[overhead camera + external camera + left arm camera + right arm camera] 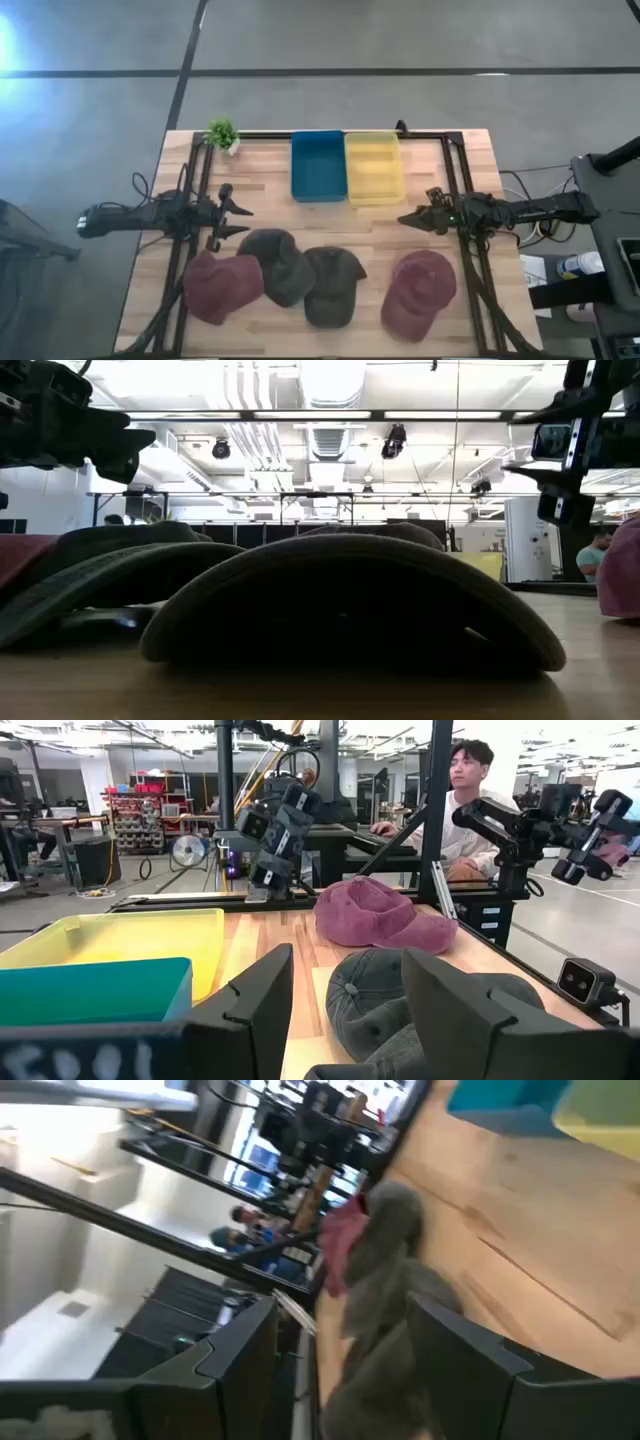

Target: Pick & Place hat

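No text, label or number can be read anywhere.

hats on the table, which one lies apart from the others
The maroon hat near the right gripper. It lies alone, while the other maroon hat and two dark hats overlap in a row.

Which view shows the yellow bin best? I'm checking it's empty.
The high view: the yellow bin appears whole from above, nothing inside. The left wrist view shows its wall and rim; the right wrist only a corner.
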You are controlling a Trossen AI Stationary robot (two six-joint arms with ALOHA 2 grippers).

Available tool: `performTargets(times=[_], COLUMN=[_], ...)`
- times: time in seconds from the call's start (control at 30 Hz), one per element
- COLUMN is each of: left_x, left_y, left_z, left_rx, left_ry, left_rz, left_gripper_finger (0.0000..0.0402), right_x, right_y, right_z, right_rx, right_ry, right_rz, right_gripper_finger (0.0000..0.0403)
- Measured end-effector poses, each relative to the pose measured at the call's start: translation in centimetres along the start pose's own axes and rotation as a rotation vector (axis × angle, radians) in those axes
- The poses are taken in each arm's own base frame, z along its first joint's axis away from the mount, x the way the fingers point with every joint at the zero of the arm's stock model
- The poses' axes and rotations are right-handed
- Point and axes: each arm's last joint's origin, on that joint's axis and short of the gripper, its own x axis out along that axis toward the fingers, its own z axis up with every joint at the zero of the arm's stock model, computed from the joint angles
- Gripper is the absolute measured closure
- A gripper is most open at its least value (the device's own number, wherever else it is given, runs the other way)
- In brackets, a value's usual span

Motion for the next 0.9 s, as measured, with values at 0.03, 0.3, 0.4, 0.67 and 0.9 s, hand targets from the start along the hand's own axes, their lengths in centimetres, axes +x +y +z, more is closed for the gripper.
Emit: performTargets(times=[0.03, 0.3, 0.4, 0.67, 0.9], left_x=[0.0, 0.0, 0.0, 0.0, -0.1], left_y=[0.0, 0.0, 0.0, 0.3, 0.5], left_z=[0.0, 0.0, 0.0, -0.1, -0.2], left_rx=[0.0, 0.0, 0.032, 0.102, 0.163], left_ry=[0.0, 0.0, 0.004, 0.02, 0.032], left_rz=[0.0, 0.0, 0.014, 0.086, 0.177], left_gripper_finger=[0.0218, 0.0218, 0.0218, 0.0218, 0.0218], right_x=[0.1, 1.4, 2.4, 3.9, 4.7], right_y=[-0.1, 0.7, 2.9, 5.8, 8.3], right_z=[-0.1, 0.4, 1.3, 2.4, 1.8], right_rx=[0.002, -0.019, -0.162, -0.38, -0.409], right_ry=[0.007, 0.012, 0.033, 0.42, 0.729], right_rz=[-0.016, -0.101, -0.162, -0.646, -0.671], right_gripper_finger=[0.0184, 0.0184, 0.0184, 0.0184, 0.0184])
